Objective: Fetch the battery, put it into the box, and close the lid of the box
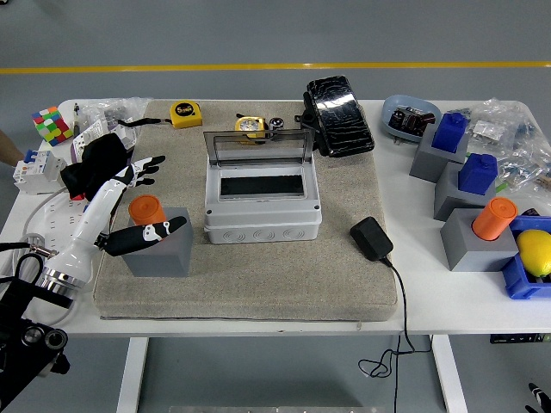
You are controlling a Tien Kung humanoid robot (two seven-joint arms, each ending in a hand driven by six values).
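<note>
An orange cylindrical battery (145,209) stands upright in a grey block (162,249) at the left of the grey mat. My left hand (148,200) reaches in from the lower left with its fingers (148,166) spread behind the battery and the thumb (153,233) in front, lying on the block. It is open and not closed on the battery. The grey box (263,212) sits mid-mat, its clear lid (258,148) standing open at the back. Only a sliver of my right hand (536,394) shows at the bottom right corner.
A second orange battery (495,217) sits on a grey block at the right, beside blue pieces (478,172) on blocks and a lemon (535,251) in a blue bin. A black adapter (371,238), black pouch (339,114), yellow tape measure (185,113) and Rubik's cube (50,125) lie around.
</note>
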